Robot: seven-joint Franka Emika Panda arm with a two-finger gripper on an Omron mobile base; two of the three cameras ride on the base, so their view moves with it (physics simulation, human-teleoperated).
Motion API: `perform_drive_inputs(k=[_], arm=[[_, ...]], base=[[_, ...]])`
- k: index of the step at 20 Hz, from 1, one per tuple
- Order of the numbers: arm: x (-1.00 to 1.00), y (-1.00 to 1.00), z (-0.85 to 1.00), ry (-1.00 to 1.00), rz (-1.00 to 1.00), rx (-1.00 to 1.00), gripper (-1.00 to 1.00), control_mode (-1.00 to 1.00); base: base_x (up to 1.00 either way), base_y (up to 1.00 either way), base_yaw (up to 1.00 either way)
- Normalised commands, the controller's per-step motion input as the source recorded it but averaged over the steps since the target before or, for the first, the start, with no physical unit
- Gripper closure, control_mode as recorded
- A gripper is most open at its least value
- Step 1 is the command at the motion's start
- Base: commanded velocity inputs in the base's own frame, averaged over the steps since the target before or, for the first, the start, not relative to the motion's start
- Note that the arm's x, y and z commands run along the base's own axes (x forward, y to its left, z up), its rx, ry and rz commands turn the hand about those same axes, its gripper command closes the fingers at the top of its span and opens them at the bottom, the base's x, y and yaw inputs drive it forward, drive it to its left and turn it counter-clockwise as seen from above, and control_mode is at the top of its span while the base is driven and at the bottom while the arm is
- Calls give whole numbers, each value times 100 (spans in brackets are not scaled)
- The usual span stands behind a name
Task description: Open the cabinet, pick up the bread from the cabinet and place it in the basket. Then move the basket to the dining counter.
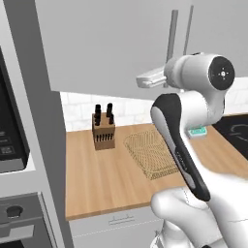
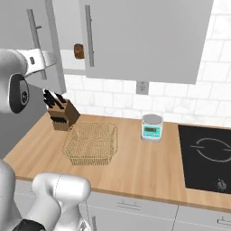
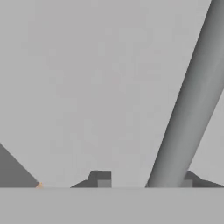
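The cabinet (image 2: 144, 40) hangs above the counter, its left door (image 2: 18, 31) swung partly out. Through the gap between the doors the bread (image 2: 79, 51), a small dark-brown bun, sits on the shelf. My gripper (image 1: 145, 80) (image 2: 43, 58) (image 3: 145, 181) is up at that left door, with its fingers on either side of the silver bar handle (image 3: 192, 92) (image 1: 172, 34). The bar lies near one fingertip, with a gap to the other. The wire basket (image 1: 150, 152) (image 2: 90, 143) stands empty on the wooden counter below. The dining counter is out of view.
A knife block (image 1: 103, 128) (image 2: 61, 113) stands behind the basket by the tiled wall. A small kitchen scale (image 2: 152, 127) sits to the basket's right, with a black hob (image 2: 207, 153) beyond it. A tall oven unit (image 1: 14, 145) borders the counter's left end.
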Motion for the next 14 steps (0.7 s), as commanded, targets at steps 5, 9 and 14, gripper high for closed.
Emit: perform_drive_inputs(k=[5, 9, 14], arm=[[-82, 100, 0, 0, 1, -4, 100, -100], [-84, 100, 0, 0, 3, 0, 100, -100], [-94, 100, 0, 0, 12, 4, 100, -100]], base=[[0, 0, 0], [0, 0, 0], [0, 0, 0]])
